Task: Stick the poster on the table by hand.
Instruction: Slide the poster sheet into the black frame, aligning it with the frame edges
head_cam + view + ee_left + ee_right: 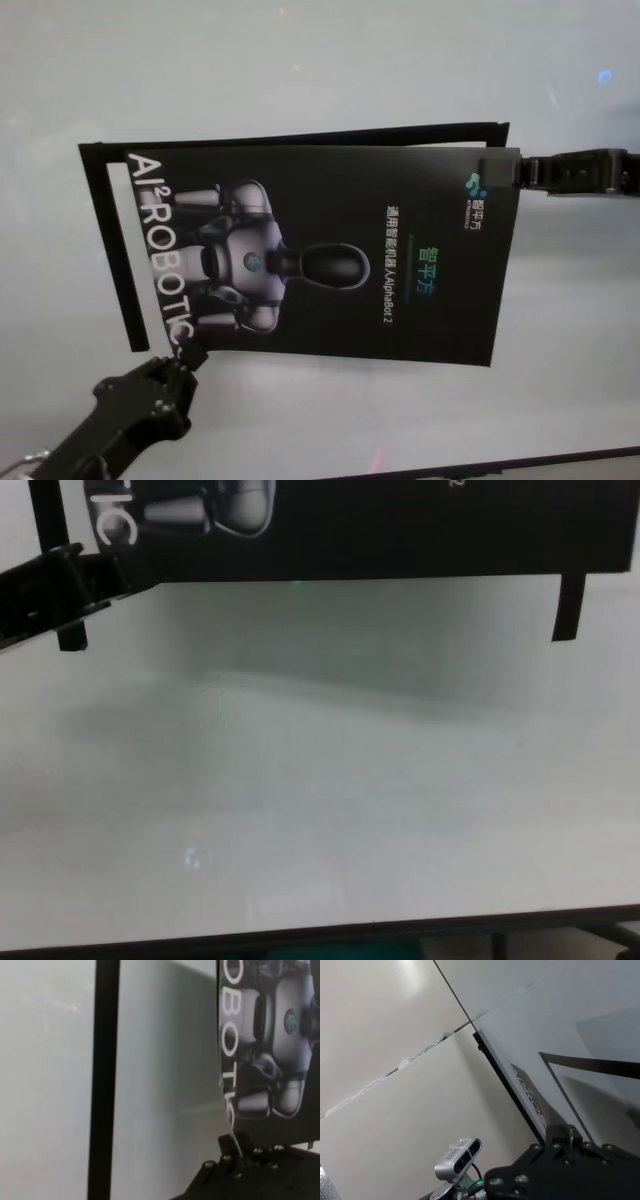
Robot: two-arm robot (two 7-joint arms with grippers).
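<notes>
The poster (330, 250), black with a silver robot picture and white lettering, hangs spread over the white table (300, 60). My left gripper (190, 355) is shut on its near left corner, next to the lettering. That corner also shows pinched in the left wrist view (235, 1137). My right gripper (497, 166) is shut on the far right corner. In the chest view the poster (380, 530) fills the top, above the table (320, 780), with my left gripper (75, 575) at its lower left.
Narrow black strips (118, 250) run beside the poster's left and far edges; two strip ends hang below it in the chest view (568, 610). The table's dark front edge (320, 935) is near. A small grey camera (460, 1157) shows in the right wrist view.
</notes>
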